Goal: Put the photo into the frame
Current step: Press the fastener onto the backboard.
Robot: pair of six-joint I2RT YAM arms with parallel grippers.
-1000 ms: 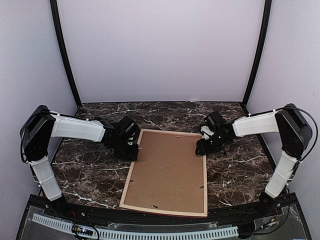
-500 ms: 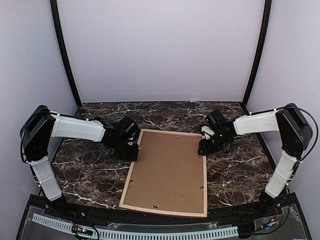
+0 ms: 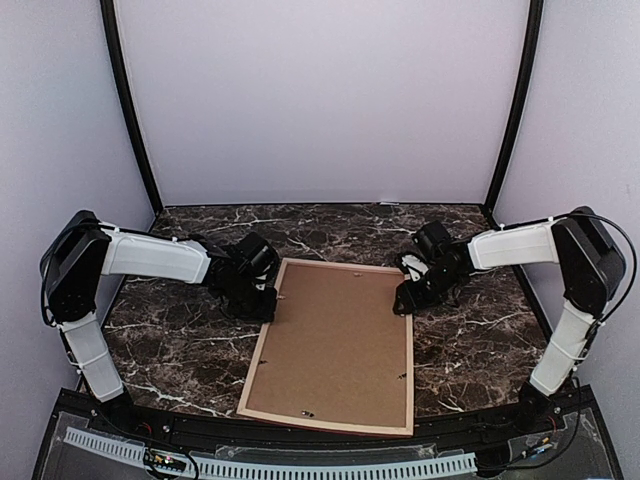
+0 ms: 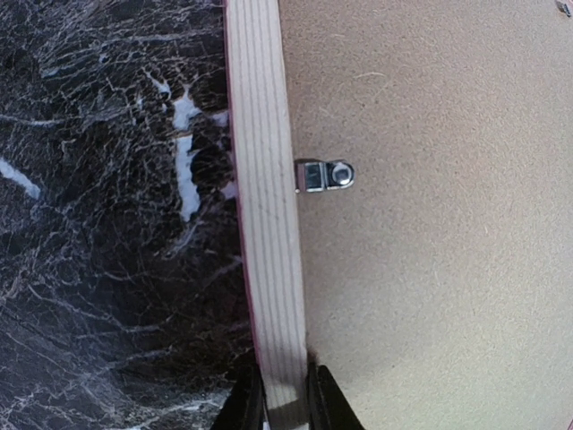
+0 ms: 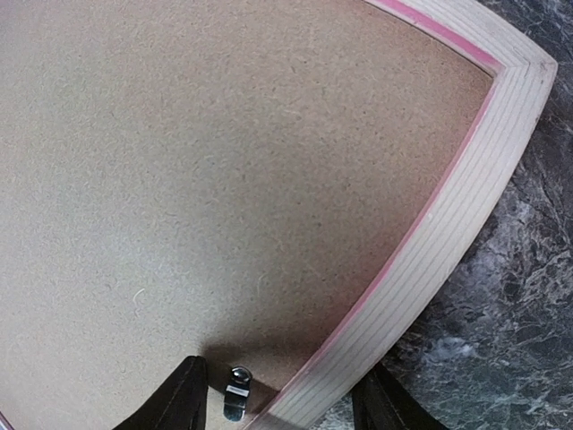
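The frame [image 3: 326,422] lies face down on the table [image 3: 180,340], between the two arms, with a brown board [image 3: 335,340] filling its back. The photo is not in view; I cannot tell whether it sits under the board

The left gripper [image 4: 285,399] is closed narrow on the left rail, one finger on the outer edge and one on the board side. The right gripper [image 5: 286,394] is spread wide and straddles the right rail near the far corner. Its inner finger [image 5: 188,394] stands over the board clear of the rail, so it grips nothing

The frame looks light and stiff, thin wooden rails around a flat board. It is long for its weight, so a pinch at one point would likely let it swing or twist. A hold on both side rails at once seems the safer way to lift or turn it. The smooth wood may slip in hard fingers. A small metal clip [image 4: 324,175] sits beside the left rail and another [image 5: 235,399] by the right. These probably pin the board and would need turning aside with a fingertip, gently, since they are small and the board may flex
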